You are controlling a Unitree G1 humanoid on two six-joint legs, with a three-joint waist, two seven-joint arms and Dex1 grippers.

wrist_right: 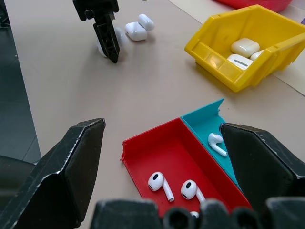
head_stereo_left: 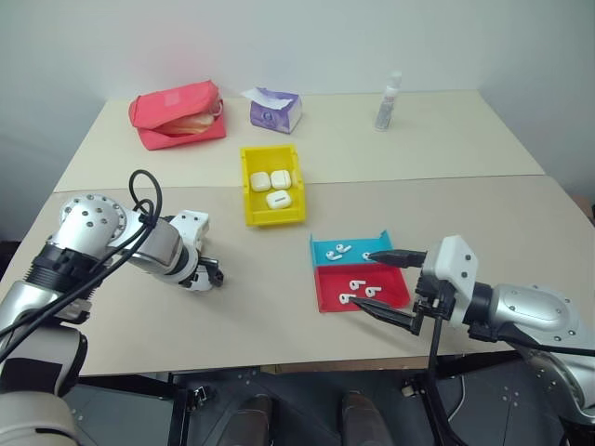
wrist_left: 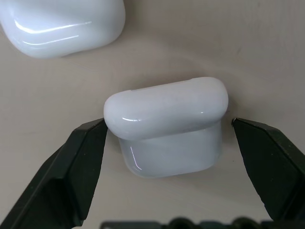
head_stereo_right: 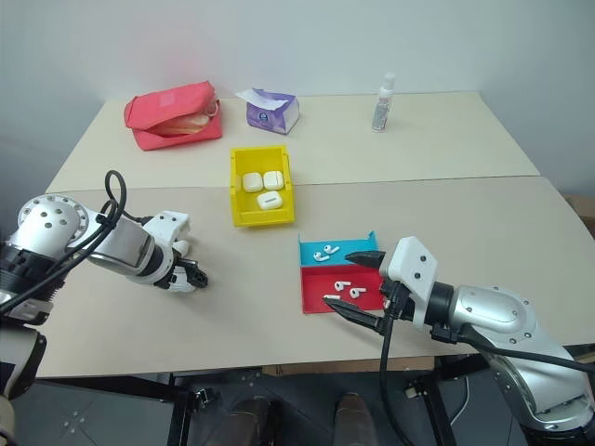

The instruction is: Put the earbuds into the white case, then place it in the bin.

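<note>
The right gripper (head_stereo_left: pixel 389 284), fingers spread wide and holding nothing, hovers at the near edge of the red-and-teal tray (head_stereo_left: pixel 358 274), where the earbuds (wrist_right: pixel 160 184) lie with stems pointing various ways. The left wrist view gives what the head views hide: the left gripper (wrist_left: pixel 169 157), wide open, straddles a closed white case (wrist_left: pixel 167 124) on the table (head_stereo_left: pixel 465 214), long axis across the fingers, one finger (wrist_left: pixel 76 167) touching it. Farther off, the yellow bin (head_stereo_left: pixel 251 200) holds three cases
</note>
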